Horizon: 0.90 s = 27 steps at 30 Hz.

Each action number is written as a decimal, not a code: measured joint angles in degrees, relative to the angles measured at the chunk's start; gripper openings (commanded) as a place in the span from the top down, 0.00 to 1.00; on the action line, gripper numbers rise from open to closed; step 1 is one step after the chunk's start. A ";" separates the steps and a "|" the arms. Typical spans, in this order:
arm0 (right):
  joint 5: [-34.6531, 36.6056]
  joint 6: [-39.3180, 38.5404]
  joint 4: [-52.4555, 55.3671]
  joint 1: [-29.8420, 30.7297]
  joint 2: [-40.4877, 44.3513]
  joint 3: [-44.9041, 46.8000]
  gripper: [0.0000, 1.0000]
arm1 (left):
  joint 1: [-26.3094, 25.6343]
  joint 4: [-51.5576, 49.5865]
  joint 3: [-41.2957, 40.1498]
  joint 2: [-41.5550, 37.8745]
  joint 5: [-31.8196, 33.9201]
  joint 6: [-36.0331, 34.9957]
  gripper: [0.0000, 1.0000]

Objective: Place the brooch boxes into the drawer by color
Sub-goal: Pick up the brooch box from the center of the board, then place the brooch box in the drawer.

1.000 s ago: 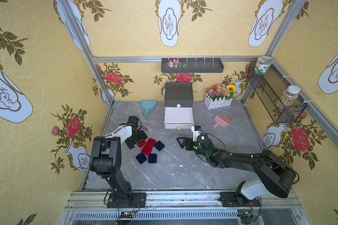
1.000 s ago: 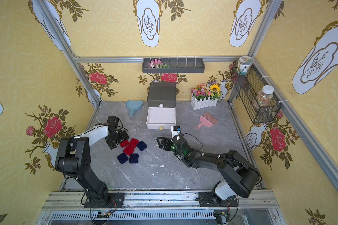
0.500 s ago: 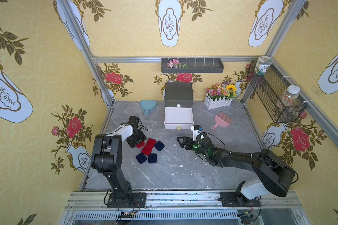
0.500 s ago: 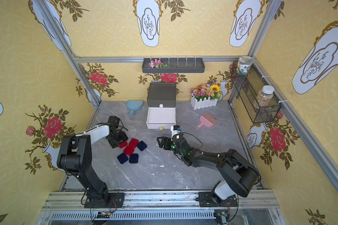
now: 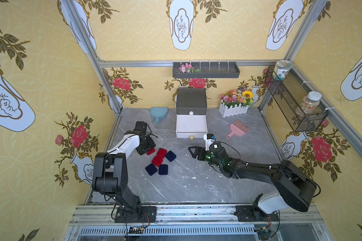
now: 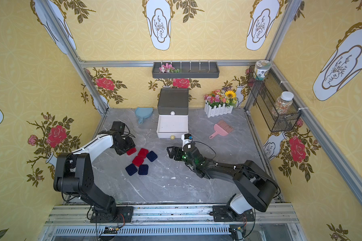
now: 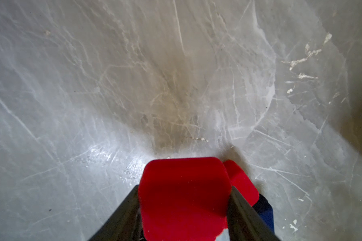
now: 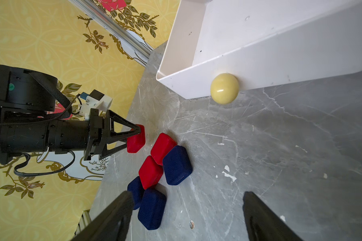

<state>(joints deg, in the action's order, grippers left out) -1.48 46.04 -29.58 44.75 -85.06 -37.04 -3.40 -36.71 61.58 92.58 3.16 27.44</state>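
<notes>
**Red box clamped in left hand, right hand apart by the pulled-out drawer**

Left hand (image 5: 146,148) (image 6: 128,149) is low over the grey marble desk (image 5: 196,183) at the left end of the box pile. Its two fingers (image 7: 241,210) are pressed on opposite sides of one red box (image 7: 184,198) (image 8: 137,141) (image 5: 151,151). Can't tell if that box is off the desk or resting on it.

Five more boxes lie flat on the desk just beside it, with a small gap to the nearest:
- Two red boxes (image 5: 161,153) (image 5: 157,160) sit corner to corner.
- One blue box (image 5: 170,156) touches them on the side toward the right arm.
- Two blue boxes (image 5: 151,169) (image 5: 163,169) sit side by side at the near end, against the lower red one.

Right hand (image 5: 191,152) (image 6: 169,152) (image 8: 186,208) has its fingers spread wide with only bare desk between them. It points at the pile, well apart from it, just in front of the chest.

Chest (image 5: 191,101) stands at the back centre against the wall, with a dark grey top part and a white knob. Its white drawer (image 5: 178,125) (image 8: 196,83) is pulled out toward the arms. A pale yellow knob (image 8: 224,88) is on the drawer front.

Also on the desk:
- A blue scoop (image 5: 158,112) left of the chest.
- A pink brush (image 5: 238,129) right of it.
- A flower planter (image 5: 234,104) in the back right corner.
</notes>
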 measured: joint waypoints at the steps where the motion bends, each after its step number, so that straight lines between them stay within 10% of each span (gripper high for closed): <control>1: 0.02 -0.13 0.31 0.35 0.15 -0.33 0.14 | -0.04 -0.07 -0.11 -1.22 -0.42 0.02 0.42; 27: 1.25 -10.49 -0.42 9.90 -6.75 -17.81 0.46 | -14.56 2.56 4.24 -20.48 -13.38 8.37 0.43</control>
<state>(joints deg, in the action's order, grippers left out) -0.23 35.55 -30.00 54.65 -91.81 -54.85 -17.96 -34.15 65.82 72.10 -10.22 35.81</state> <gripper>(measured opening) 0.552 0.622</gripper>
